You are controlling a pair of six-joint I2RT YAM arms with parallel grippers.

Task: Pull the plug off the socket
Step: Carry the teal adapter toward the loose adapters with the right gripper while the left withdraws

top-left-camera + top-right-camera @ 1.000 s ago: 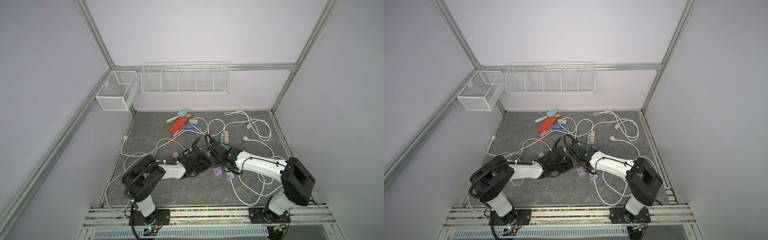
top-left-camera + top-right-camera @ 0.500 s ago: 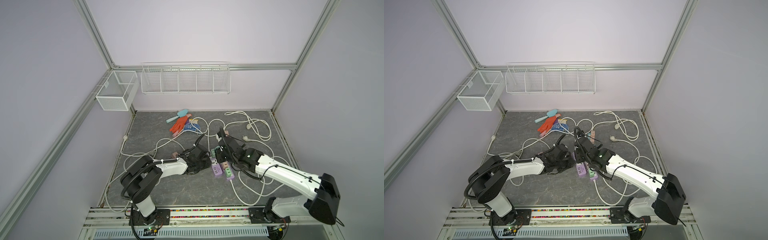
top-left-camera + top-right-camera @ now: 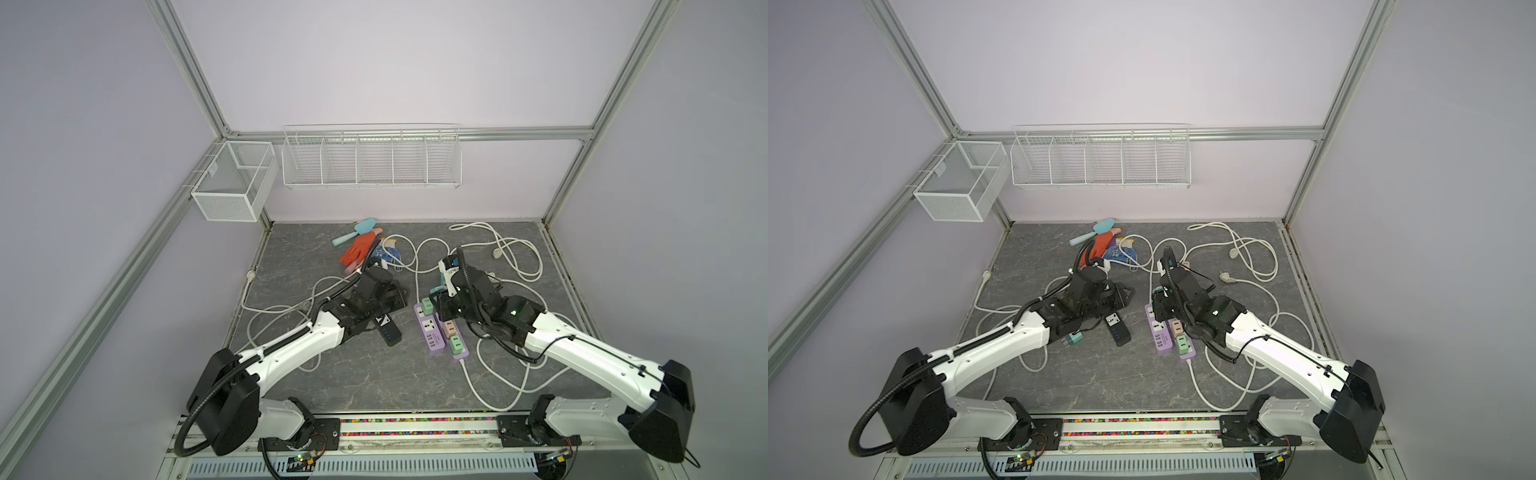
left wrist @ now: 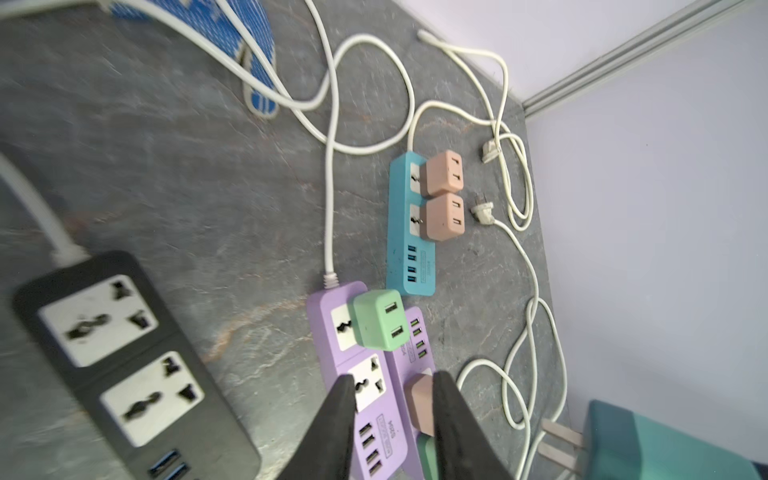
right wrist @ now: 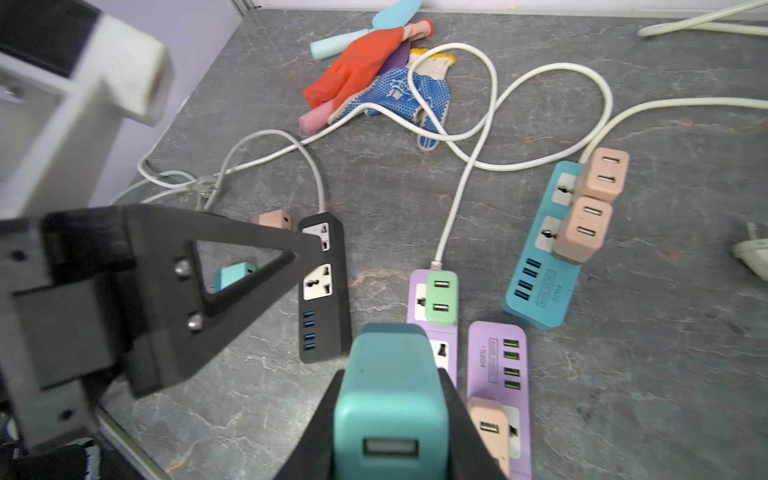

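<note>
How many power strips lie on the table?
4: black strip on the left; purple strip and second purple strip side by side in the middle; blue strip farther back. More may be hidden.

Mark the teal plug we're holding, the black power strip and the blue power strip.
held teal plug (image 5: 390, 415): right wrist view, on its broad teal face.
black power strip (image 5: 318, 286): right wrist view, on the socket nearer its USB ports.
blue power strip (image 5: 548, 286): right wrist view, on its printed label.
</note>
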